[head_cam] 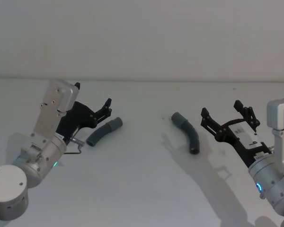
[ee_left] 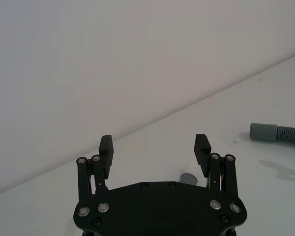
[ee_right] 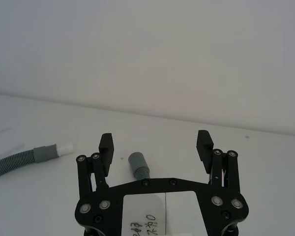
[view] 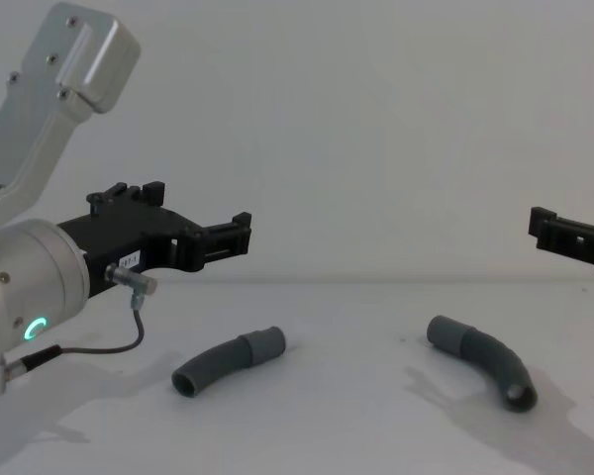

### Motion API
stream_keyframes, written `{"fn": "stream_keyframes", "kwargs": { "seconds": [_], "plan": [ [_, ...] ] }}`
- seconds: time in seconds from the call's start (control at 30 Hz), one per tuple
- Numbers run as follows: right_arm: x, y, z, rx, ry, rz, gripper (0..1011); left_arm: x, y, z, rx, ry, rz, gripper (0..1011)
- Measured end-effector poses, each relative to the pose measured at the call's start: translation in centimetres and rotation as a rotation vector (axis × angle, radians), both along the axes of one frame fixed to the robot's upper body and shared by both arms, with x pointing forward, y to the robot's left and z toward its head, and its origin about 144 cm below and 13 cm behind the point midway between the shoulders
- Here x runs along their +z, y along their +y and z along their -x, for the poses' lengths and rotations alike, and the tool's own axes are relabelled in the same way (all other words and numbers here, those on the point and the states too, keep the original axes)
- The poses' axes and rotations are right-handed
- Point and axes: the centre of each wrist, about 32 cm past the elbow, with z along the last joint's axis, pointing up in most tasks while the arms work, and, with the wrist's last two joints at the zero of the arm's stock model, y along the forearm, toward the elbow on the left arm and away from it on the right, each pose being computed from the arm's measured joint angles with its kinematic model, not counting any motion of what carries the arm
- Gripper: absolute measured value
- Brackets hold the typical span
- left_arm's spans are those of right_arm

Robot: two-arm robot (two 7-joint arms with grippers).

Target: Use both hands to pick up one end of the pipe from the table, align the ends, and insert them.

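Two curved dark grey pipe pieces lie apart on the white table (head_cam: 142,189). The left piece (head_cam: 104,132) (view: 228,361) points its collar toward the middle; in the right wrist view this piece (ee_right: 29,156) shows a white tip (ee_right: 65,147). The right piece (head_cam: 187,131) (view: 480,361) lies with its collar (ee_right: 137,163) at the far end. My left gripper (head_cam: 93,93) (ee_left: 154,142) hovers open just above and to the left of the left piece. My right gripper (head_cam: 221,108) (ee_right: 155,139) hovers open to the right of the right piece. Neither holds anything.
A plain white wall stands behind the table's far edge. A thin cable (view: 129,336) loops under the left wrist. Bare table lies between the two pieces and in front of them.
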Motion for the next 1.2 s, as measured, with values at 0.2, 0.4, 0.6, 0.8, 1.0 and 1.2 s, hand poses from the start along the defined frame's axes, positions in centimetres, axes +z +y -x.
{"fn": "stream_keyframes", "kwargs": {
  "seconds": [0.2, 0.4, 0.6, 0.8, 1.0, 1.2],
  "plan": [
    [0.0, 0.0, 0.0, 0.0, 0.0, 0.0, 1001, 0.0, 0.0, 0.0, 0.0, 0.0, 0.0, 1001],
    [0.0, 0.0, 0.0, 0.0, 0.0, 0.0, 1001, 0.0, 0.0, 0.0, 0.0, 0.0, 0.0, 1001],
    [0.0, 0.0, 0.0, 0.0, 0.0, 0.0, 1001, 0.0, 0.0, 0.0, 0.0, 0.0, 0.0, 1001],
    [0.0, 0.0, 0.0, 0.0, 0.0, 0.0, 1001, 0.0, 0.0, 0.0, 0.0, 0.0, 0.0, 1001],
    [0.0, 0.0, 0.0, 0.0, 0.0, 0.0, 1001, 0.0, 0.0, 0.0, 0.0, 0.0, 0.0, 1001],
    [0.0, 0.0, 0.0, 0.0, 0.0, 0.0, 1001, 0.0, 0.0, 0.0, 0.0, 0.0, 0.0, 1001]
  ]
}}
